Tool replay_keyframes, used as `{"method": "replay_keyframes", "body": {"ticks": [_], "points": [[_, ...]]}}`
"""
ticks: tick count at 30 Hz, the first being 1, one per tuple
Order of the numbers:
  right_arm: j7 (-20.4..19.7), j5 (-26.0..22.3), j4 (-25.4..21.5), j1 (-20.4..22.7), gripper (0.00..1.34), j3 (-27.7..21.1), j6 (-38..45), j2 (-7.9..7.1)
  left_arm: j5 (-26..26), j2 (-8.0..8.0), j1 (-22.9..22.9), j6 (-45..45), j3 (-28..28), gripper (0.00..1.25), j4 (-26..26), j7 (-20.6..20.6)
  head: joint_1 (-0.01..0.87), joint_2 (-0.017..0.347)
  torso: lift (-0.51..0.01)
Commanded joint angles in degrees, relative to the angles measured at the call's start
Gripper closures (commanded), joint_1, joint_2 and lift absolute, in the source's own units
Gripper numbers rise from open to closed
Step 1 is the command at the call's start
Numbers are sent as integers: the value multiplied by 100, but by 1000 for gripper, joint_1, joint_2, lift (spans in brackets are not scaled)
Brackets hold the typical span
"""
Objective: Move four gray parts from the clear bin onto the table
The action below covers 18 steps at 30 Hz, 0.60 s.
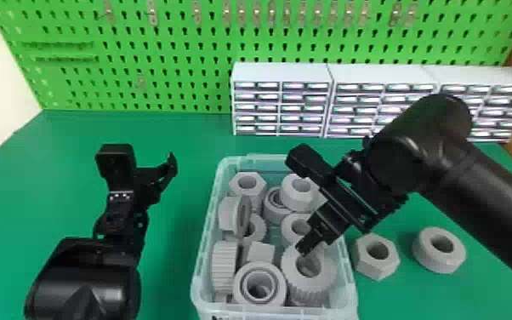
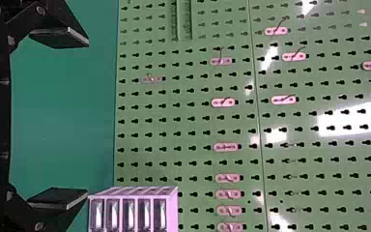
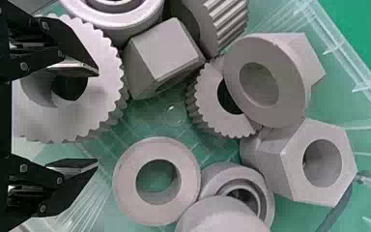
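Observation:
The clear bin [image 1: 209, 251] holds several gray parts, among them a ribbed gear [image 1: 325, 270], a ringed part [image 1: 242, 293] and a hex nut [image 1: 257, 176]. On the table [image 1: 174, 255], right of the bin, lie a gray hex nut [image 1: 391, 257] and a gray ring [image 1: 421, 255]. My right gripper [image 1: 304, 247] is over the bin's right side, near the gear; in the right wrist view the right gripper [image 3: 98, 117] stands open, one finger over the gear [image 3: 108, 104]. My left gripper [image 1: 151, 159] is left of the bin, open and holding nothing; the left wrist view shows the left gripper [image 2: 88, 118] too.
White drawer cabinets [image 1: 283, 74] line the table's back, before a green pegboard [image 1: 174, 47] with small metal hooks. My right forearm reaches across above the table at the right. Bare green table lies left of the bin.

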Motion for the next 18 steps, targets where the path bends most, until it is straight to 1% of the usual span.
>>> {"method": "replay_keyframes", "body": {"ticks": [1,18], "points": [[0,4,37,-4,578,9,8,-14,20,0,-3,0,-11,180,0,5,693,72,-52],[0,-5,90,4,570,123,8,21,20,0,-39,-9,-20,180,8,14,693,72,-52]]}}
